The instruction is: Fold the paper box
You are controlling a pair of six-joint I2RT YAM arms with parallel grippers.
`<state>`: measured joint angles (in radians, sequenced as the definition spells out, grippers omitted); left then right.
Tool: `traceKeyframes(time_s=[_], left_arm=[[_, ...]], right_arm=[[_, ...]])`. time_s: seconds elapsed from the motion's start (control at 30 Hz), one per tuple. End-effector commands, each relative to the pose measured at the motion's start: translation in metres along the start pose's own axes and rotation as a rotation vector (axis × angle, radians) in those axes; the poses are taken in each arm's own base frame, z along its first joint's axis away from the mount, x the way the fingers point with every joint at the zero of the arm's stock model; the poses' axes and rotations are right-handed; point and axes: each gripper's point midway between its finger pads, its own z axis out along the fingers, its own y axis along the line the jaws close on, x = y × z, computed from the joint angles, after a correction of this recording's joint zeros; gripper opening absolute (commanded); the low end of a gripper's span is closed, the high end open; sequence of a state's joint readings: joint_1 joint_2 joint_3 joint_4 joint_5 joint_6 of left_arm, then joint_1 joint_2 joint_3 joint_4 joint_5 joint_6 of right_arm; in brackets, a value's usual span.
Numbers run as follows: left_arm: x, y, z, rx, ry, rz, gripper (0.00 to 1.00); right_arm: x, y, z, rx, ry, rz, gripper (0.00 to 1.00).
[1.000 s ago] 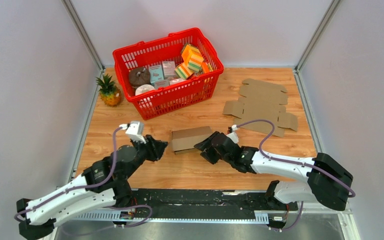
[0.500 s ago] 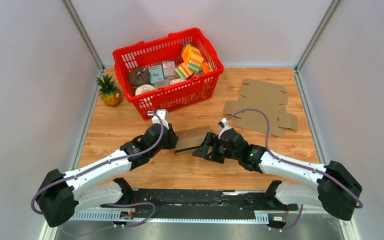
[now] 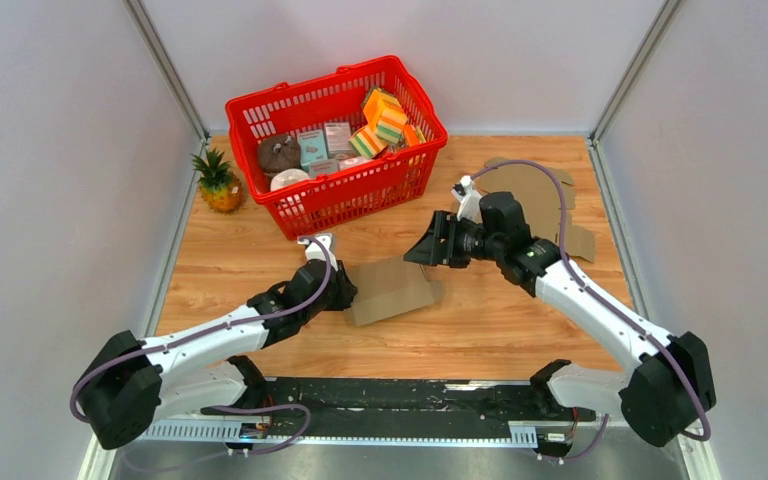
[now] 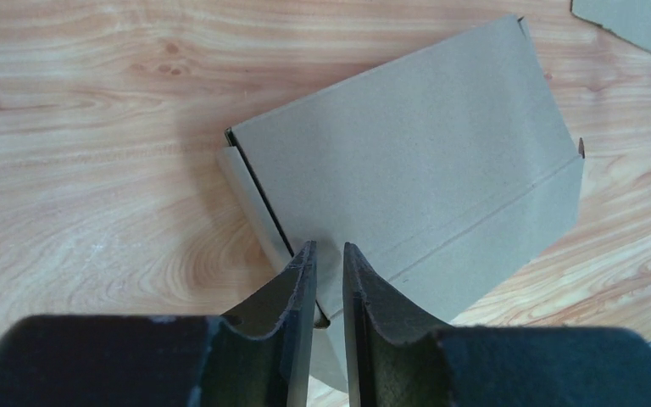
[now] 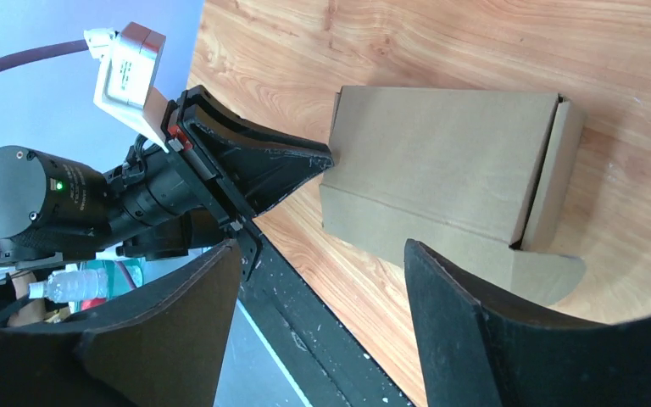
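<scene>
The flat cardboard blank point(image 3: 582, 243) at the upper right of the overhead view is partly covered by the right arm. The left gripper point(image 4: 329, 270) shows only a thin slit between its jaws and is at the left edge of the paper box point(image 3: 392, 290), which lies on the table point(image 3: 240, 260) at centre frame. The right gripper point(image 3: 425, 248) hangs above the box, jaws wide apart, holding nothing. The red basket point(image 3: 360, 190), upper centre, holds sponges point(image 3: 385, 122), small cartons point(image 3: 325, 140) and a dark round item point(image 3: 279, 152) that is hard to identify.
</scene>
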<state>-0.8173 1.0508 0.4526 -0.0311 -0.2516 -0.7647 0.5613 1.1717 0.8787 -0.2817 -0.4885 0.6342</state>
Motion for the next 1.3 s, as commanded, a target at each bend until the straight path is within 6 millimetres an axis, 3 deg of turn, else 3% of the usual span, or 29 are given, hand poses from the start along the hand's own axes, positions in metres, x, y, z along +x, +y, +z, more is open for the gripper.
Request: traceKeyframes(time_s=[0.0, 0.17, 0.23, 0.3, 0.4, 0.6, 0.67, 0.73, 0.87, 1.03, 1.13, 1.23, 1.27], left_arm=[[0.008, 0.0, 0.004, 0.008, 0.023, -0.032, 0.25], [0.009, -0.004, 0.008, 0.009, 0.044, -0.015, 0.25], [0.01, -0.002, 0.01, -0.002, 0.046, -0.018, 0.25], [0.012, 0.002, 0.011, -0.018, 0.044, -0.021, 0.25], [0.014, 0.009, 0.01, -0.037, 0.034, -0.023, 0.25], [0.01, 0.0, 0.011, 0.007, 0.029, -0.016, 0.26], [0.006, -0.011, 0.013, 0.047, 0.04, 0.007, 0.31], [0.001, -0.034, 0.011, 0.14, 0.067, 0.038, 0.35], [-0.003, -0.058, 0.008, 0.237, 0.084, 0.04, 0.38], [0.002, -0.048, 0.012, 0.199, 0.081, 0.007, 0.3], [0.016, -0.032, 0.016, 0.139, 0.105, -0.013, 0.27], [0.022, -0.022, 0.012, 0.118, 0.11, -0.015, 0.27], [0.02, -0.023, 0.01, 0.123, 0.106, -0.012, 0.3]], right_arm=[[-0.002, 0.0, 0.019, -0.091, 0.068, -0.033, 0.7], [0.01, -0.019, 0.044, -0.174, 0.142, 0.04, 0.53], [0.009, -0.022, 0.053, -0.239, 0.141, 0.034, 0.4], [0.011, -0.036, 0.058, -0.231, 0.134, 0.034, 0.29], [0.019, -0.06, 0.065, -0.226, 0.123, 0.091, 0.24], [0.04, -0.087, 0.069, -0.239, 0.107, 0.172, 0.23], [0.047, -0.098, 0.072, -0.222, 0.118, 0.201, 0.23], [0.048, -0.097, 0.072, -0.251, 0.12, 0.222, 0.23], [0.049, -0.093, 0.07, -0.298, 0.095, 0.211, 0.23], [0.037, -0.079, 0.061, -0.35, 0.049, 0.162, 0.23], [0.029, -0.086, 0.056, -0.281, 0.013, 0.145, 0.25], [0.026, -0.105, 0.052, -0.16, -0.011, 0.11, 0.33], [0.018, -0.103, 0.047, -0.134, -0.043, 0.025, 0.42]])
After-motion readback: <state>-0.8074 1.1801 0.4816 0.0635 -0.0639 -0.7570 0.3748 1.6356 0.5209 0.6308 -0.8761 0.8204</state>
